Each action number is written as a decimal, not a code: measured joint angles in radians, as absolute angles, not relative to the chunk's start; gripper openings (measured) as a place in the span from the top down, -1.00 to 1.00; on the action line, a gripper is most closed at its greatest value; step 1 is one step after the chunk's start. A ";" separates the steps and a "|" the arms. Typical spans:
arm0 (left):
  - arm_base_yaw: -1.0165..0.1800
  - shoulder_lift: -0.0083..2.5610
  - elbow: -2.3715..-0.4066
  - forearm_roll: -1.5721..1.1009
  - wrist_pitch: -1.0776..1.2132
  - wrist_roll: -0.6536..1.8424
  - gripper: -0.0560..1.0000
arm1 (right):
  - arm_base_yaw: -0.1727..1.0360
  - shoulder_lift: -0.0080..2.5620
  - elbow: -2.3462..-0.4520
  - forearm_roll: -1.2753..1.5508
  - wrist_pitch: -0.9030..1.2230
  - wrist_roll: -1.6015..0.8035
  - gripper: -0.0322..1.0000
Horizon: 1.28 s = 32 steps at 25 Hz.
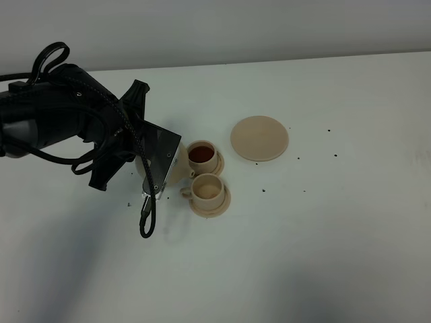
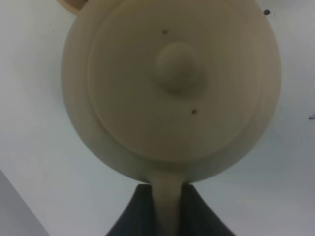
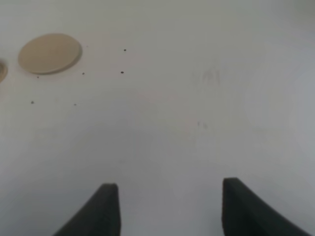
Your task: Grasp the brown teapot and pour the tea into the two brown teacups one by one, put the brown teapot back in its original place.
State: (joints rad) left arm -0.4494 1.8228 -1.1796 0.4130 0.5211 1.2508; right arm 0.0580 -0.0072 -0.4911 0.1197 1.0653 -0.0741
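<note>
Left end effector (image 2: pixel 166 209) pinches the teapot (image 2: pixel 172 88) by its handle, pot just beside the cups, prob. for tipping: far cup (image 1: pixel 202 155) has tea, near cup (image 1: pixel 208 189) looks dry. Big saucer (image 1: pixel 259 138) sits bare for the return. Right end effector (image 3: pixel 167 206) gapes wide, idle.

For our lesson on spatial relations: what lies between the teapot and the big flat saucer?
The teacup holding dark tea sits between the teapot and the wide saucer; the exterior high view shows it.
</note>
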 joint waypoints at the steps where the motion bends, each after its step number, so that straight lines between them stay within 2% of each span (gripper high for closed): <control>1: -0.450 1.823 -1.180 0.413 0.521 1.251 0.61 | 0.058 -0.007 -0.491 0.120 1.065 -0.074 -0.01; 32: -0.506 1.823 -1.180 0.540 0.480 1.239 0.61 | 0.058 -0.007 -0.491 0.120 1.065 -0.074 -0.01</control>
State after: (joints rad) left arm -0.5062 1.8228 -1.1796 0.5396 0.4795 1.2389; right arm 0.0580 -0.0072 -0.4911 0.1197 1.0653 -0.0741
